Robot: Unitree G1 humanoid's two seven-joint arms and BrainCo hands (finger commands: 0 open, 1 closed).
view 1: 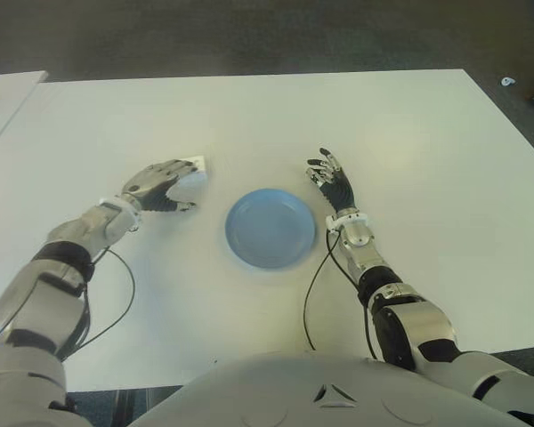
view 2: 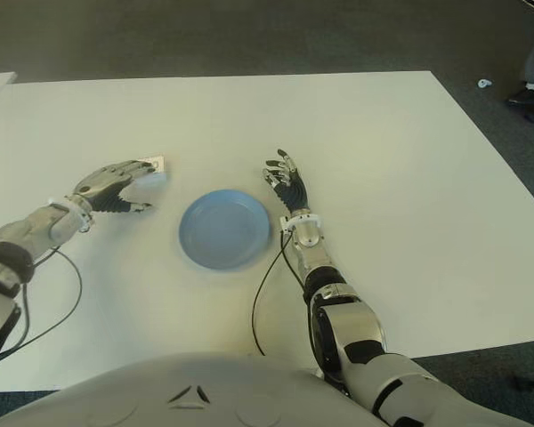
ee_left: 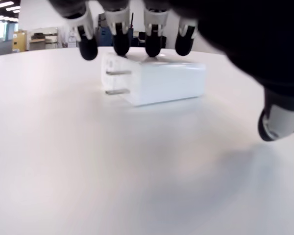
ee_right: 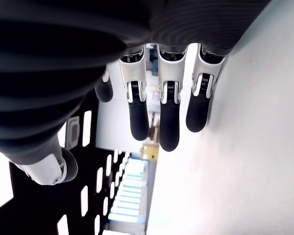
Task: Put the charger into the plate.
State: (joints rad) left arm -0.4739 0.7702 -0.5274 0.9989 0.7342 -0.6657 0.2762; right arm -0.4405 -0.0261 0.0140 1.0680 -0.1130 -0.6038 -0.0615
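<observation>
Left wrist view: left hand [view 1: 160,185] fingers [ee_left: 121,45] arched over small white two-prong plastic charger [ee_left: 154,82], fingertips at its top edge, not pinching. Charger on white bench [view 1: 249,116], 10 o'clock of round blue plate [view 1: 271,228]. Right hand [view 1: 333,184] at plate's 2 o'clock, fingers spread.

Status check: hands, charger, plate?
Left hand over charger, fingertips at its top, thumb off, no grasp yet. Right hand open, idle right of plate. Charger on table, left of the empty plate. Path clear.
</observation>
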